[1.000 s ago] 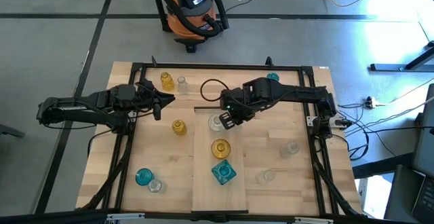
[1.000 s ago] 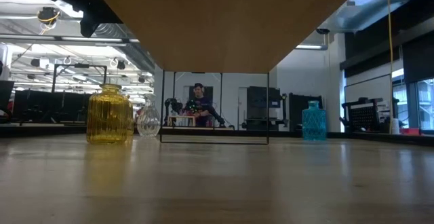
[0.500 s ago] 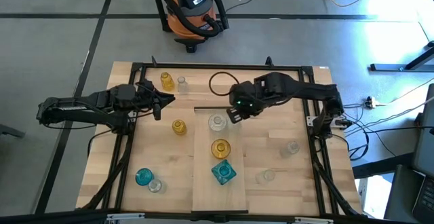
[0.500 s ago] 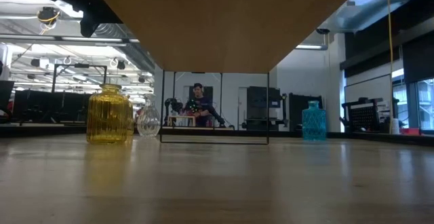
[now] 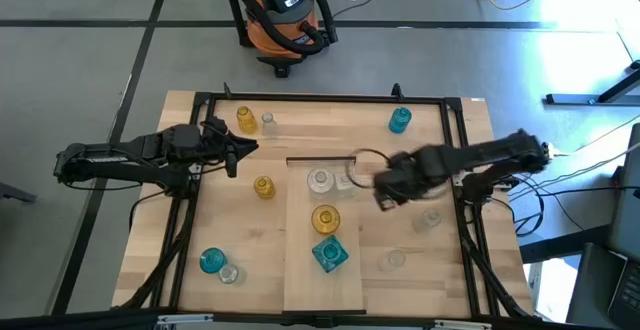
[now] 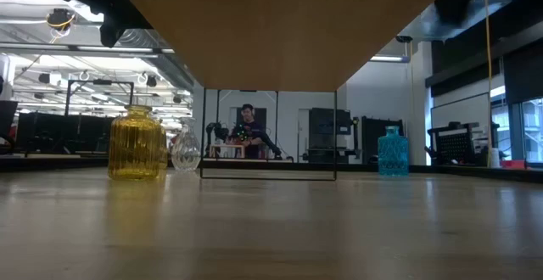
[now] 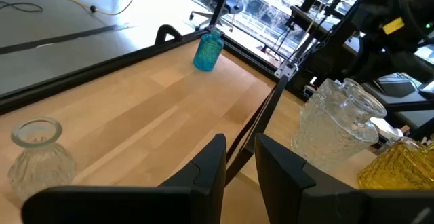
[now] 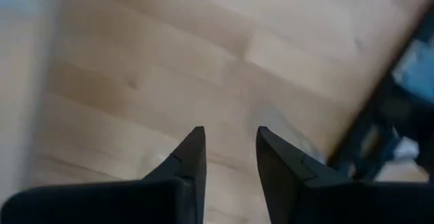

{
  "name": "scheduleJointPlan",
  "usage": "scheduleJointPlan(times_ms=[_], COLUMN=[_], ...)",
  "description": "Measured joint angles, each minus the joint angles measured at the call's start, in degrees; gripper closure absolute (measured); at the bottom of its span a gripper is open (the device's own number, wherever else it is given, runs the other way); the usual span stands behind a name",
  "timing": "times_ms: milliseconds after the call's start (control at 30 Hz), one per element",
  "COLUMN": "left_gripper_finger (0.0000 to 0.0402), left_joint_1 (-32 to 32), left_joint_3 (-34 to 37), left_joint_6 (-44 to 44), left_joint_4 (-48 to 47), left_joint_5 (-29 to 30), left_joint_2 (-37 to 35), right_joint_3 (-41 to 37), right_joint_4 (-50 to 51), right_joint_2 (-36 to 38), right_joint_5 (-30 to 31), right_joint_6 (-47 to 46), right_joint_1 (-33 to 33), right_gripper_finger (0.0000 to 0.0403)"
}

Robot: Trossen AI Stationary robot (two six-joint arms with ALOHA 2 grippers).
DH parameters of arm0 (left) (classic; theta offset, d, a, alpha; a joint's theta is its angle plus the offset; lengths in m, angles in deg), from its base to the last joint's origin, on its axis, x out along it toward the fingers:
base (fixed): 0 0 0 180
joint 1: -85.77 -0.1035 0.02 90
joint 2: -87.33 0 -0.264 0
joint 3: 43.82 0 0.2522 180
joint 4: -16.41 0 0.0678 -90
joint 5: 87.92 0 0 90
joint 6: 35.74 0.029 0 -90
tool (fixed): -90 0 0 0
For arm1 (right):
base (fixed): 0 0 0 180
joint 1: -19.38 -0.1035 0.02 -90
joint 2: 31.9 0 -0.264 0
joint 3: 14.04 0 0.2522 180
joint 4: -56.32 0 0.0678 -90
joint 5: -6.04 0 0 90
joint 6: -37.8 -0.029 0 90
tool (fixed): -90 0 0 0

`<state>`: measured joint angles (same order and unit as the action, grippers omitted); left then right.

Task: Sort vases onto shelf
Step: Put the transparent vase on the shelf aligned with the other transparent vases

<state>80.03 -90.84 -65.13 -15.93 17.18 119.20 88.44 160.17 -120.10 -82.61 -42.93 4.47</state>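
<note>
The worktop [image 5: 420,260] is pale slatted wood with a matt finish; the shelf [image 5: 322,285] is smoother, lighter wood. The vases are glossy ribbed glass: amber vase [image 6: 136,142], teal vase [image 6: 392,152], textured clear vase [image 7: 337,125]. Both hands' fingers [image 7: 203,176] look like matt black plastic.

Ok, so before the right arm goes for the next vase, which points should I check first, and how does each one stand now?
1. Right gripper empty: ok, fingers apart with nothing between them.
2. Sorted vases upright: ok, the first clear vase, amber vase and teal square vase stand in a row on the shelf.
3. A free vase near the right arm: ok, two loose clear vases stand on the table to the right of the shelf.
4. Left gripper out of the way: ok, it waits left of the shelf, empty.
5. Right gripper's height above the table: cannot tell.
</note>
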Motion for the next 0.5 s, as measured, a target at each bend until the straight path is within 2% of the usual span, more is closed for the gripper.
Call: scheduleJointPlan(times_ms=[233,367,500], left_gripper_finger=[0.0329,0.0329,0.0329], left_joint_1=[0.00,0.02,0.00], left_joint_3=[0.00,0.00,0.00], left_joint_6=[0.14,1.44,1.46], left_joint_4=[-0.05,-0.06,-0.05], left_joint_5=[0.03,0.24,0.42], left_joint_2=[0.00,-0.01,-0.02], right_joint_3=[-12.50,-17.94,-22.22], right_joint_4=[-0.61,-4.12,-7.43], right_joint_2=[13.51,17.30,17.99], right_joint_5=[-1.25,-2.22,-4.51], right_joint_6=[-17.42,-24.21,-27.34], right_joint_1=[-7.36,-10.59,-12.69], right_gripper_finger=[0.0265,0.0231,0.0198])
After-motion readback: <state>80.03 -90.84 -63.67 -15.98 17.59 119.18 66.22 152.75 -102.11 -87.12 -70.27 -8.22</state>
